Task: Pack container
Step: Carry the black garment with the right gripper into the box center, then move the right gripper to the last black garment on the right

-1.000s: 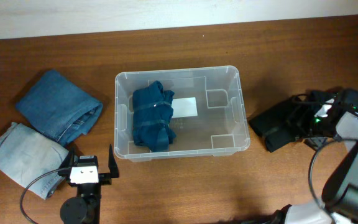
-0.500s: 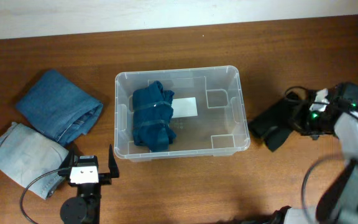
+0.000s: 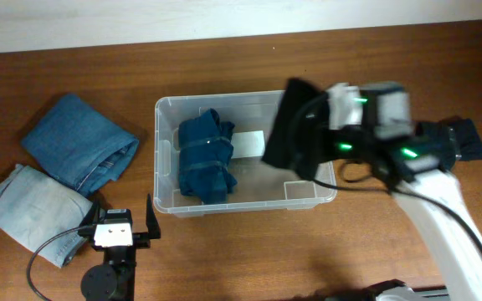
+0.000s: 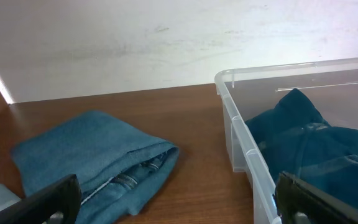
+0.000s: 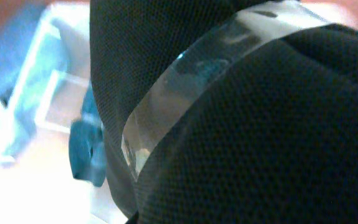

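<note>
Over the right half of the container [image 3: 224, 206], the right gripper [image 3: 326, 125] was clamped on a black cloth [image 3: 294, 134]. A second earlier, that cloth had lain on the table [image 3: 392, 58] to the container's right. The container itself had stayed mid-table, with a dark blue garment [image 3: 206, 159] inside at its left. Nearer the front, the left gripper [image 3: 124, 211] had not moved, its jaws wide apart, close to folded jeans [image 3: 78, 142] and a paler pair [image 3: 32, 205].
</note>
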